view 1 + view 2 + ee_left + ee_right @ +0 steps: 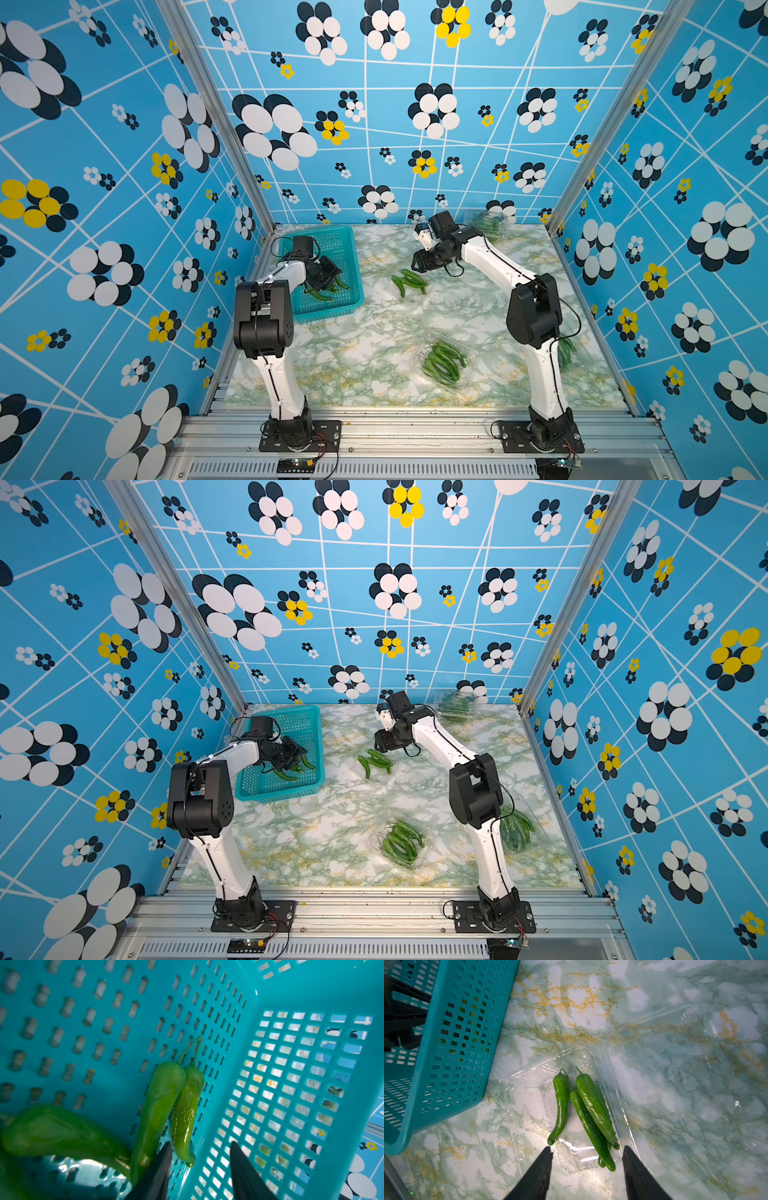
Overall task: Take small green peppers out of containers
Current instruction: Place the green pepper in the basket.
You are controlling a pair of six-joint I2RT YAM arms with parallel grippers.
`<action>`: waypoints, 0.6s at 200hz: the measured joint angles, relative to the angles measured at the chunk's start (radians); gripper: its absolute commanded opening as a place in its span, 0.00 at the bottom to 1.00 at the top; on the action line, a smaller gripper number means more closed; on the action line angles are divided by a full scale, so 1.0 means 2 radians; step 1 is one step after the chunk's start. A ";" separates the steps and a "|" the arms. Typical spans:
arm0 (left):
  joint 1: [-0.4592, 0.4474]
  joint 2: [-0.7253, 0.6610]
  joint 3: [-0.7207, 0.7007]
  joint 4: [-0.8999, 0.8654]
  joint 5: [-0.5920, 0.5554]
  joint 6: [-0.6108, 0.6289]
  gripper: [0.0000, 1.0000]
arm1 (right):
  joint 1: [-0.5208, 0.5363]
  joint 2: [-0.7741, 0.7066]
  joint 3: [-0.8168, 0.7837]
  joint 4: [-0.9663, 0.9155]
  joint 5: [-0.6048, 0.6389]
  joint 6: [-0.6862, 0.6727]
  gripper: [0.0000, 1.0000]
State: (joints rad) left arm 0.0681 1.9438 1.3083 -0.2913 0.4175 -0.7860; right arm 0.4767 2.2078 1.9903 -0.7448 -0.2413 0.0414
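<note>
The parted, empty left fingers (pixel 158 1172) are held over slender green peppers (pixel 162 1101) in the teal perforated basket (pixel 291 991) at the far-left corner of the worktop (pixel 374 328), while the open, empty right fingers (pixel 538 1172) are aimed, likely for picking, at further peppers (pixel 593 1105) in an opened transparent clamshell box (pixel 527 1093).

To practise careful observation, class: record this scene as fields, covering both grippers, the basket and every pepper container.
left gripper: open, holding nothing, low inside the teal basket
basket contents: at least three peppers
right gripper: open, empty, over the open container
open container: mid-table, beside the basket, holds several peppers
front container: near the front edge, full of peppers
back container: against the back wall, peppers inside
side container: partly behind the right arm, peppers inside
</note>
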 measured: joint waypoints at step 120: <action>-0.225 -0.107 0.057 -0.063 -0.086 -0.013 0.55 | -0.064 -0.089 -0.122 0.023 0.056 0.032 0.57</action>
State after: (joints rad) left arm -0.3820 1.7294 1.4220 -0.4179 0.2455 -0.8127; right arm 0.3477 2.0296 1.7458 -0.6994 -0.1303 0.1062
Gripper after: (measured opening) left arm 0.545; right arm 0.569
